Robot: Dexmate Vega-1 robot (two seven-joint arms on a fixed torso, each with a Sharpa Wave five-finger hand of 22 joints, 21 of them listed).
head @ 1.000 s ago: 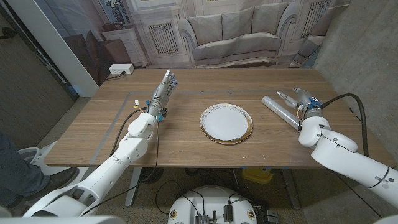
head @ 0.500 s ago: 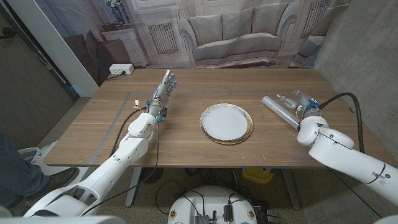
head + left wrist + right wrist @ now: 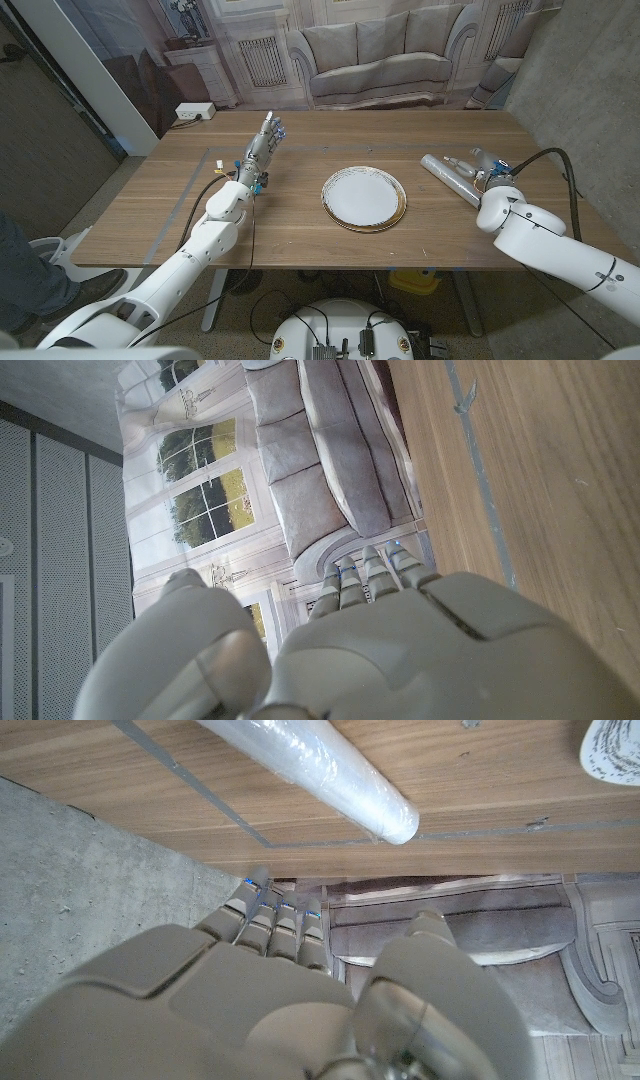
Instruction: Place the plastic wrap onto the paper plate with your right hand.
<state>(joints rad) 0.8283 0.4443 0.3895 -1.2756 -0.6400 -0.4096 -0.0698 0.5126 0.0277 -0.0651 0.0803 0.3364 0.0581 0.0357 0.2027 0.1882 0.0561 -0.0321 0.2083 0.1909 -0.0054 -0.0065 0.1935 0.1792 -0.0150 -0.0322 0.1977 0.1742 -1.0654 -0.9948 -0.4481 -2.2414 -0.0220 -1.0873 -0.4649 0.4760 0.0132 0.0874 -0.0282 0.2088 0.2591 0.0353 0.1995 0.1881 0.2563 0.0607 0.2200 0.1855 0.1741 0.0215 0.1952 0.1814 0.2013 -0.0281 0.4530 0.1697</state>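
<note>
A roll of plastic wrap [image 3: 449, 178] lies slantwise on the table's right side, right of the gold-rimmed white paper plate [image 3: 363, 197] at the middle. My right hand [image 3: 482, 166] hovers just right of the roll, fingers extended and apart, holding nothing. In the right wrist view the roll [image 3: 322, 775] lies past my right hand's fingertips [image 3: 274, 906], with a gap between them. My left hand [image 3: 266, 139] hovers above the table's left half, fingers straight and empty; its back [image 3: 400, 650] shows in the left wrist view.
Grey tape lines [image 3: 196, 190] mark the table's left side. A concrete wall [image 3: 590, 90] stands close to the right edge. A white power strip [image 3: 194, 111] sits on the table's far left corner.
My right hand has shifted slightly down. The left arm, plate and roll have not moved.
</note>
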